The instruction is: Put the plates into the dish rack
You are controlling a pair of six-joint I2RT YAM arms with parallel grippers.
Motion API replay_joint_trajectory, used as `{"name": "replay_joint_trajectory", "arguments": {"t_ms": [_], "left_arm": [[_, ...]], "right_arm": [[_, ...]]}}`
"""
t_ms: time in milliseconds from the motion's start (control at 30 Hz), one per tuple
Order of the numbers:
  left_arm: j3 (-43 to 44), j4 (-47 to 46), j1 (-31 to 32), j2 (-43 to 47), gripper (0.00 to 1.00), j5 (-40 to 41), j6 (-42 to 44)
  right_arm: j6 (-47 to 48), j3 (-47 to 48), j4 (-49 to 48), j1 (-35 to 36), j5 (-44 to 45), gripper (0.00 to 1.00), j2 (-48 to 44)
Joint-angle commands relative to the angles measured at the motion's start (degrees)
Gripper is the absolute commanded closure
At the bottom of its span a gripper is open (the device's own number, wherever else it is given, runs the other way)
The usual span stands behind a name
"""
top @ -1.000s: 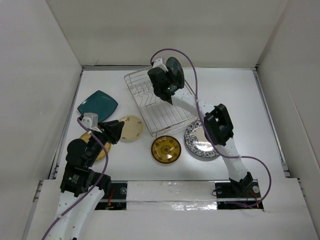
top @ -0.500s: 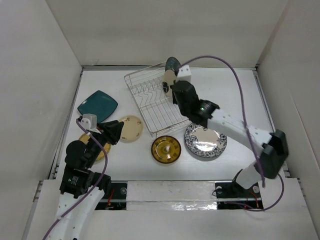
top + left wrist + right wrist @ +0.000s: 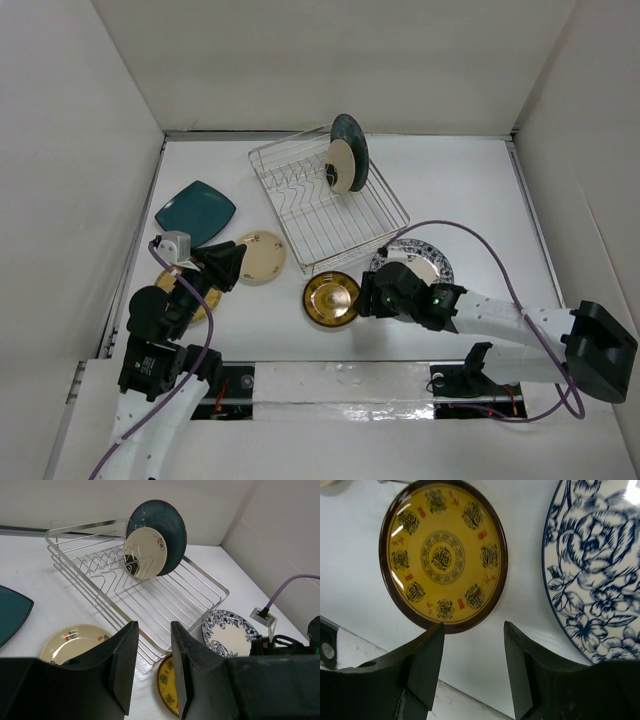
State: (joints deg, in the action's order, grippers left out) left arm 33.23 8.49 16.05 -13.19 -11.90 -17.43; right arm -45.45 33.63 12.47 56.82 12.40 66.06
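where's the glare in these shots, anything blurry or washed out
Right wrist view: sharp, with white glints on the left side of the gold-brown plate and a washed-out top corner on the blue-and-white plate. Top external view: the gold-brown plate shines bright at its centre. Left wrist view: dish rack crisp, no glare.

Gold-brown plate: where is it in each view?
Top external: gold-brown plate lower centre.
Left wrist: bottom centre, partly hidden.
Right wrist: upper left.
Shared landmark: blue-and-white plate, just to its right in all three.
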Motion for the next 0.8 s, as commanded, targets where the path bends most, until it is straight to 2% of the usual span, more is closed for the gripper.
{"name": "replay_joint_trajectory", "arguments": {"t_ms": [0,100,233,467,567,600,700,767], "left_arm": [[0.08,-2.69,-0.15,1.24,0.71,-0.67,0.47],[-0.01,-2.78,-0.15,1.59,0.71,-1.02,0.38],[-0.01,-3.04,-0.15,1.42,0.71,-1.55,0.38],[-0.01,-3.22,1.0,0.27,0.71,-1.99,0.47],[-0.01,-3.04,1.0,0.8,0.71,-1.46,0.47],[-0.01,-2.96,1.0,1.15,0.71,-1.37,0.47],[-0.1,-2.95,1.0,1.33,0.71,-1.19,0.29],[0.08,-2.87,1.0,1.24,0.71,-1.11,0.29]], "right_arm": [[-9.9,-0.84,-6.75,1.01,-3.44,0.44,0.46],[-12.72,-2.07,-6.76,1.54,-0.98,0.47,2.31],[-17.38,-5.93,-11.84,1.02,-1.41,0.53,4.16],[-18.53,-6.91,-18.44,-0.13,-2.82,0.59,12.59],[-19.24,-6.56,-20.29,-0.13,-2.21,0.69,15.67],[-19.24,-6.21,-19.86,-0.13,-1.86,0.84,16.2],[-19.24,-4.63,-16.17,-0.13,-0.8,0.99,16.38],[-18.8,-4.36,-12.04,1.01,0.07,1.0,13.68]]}}
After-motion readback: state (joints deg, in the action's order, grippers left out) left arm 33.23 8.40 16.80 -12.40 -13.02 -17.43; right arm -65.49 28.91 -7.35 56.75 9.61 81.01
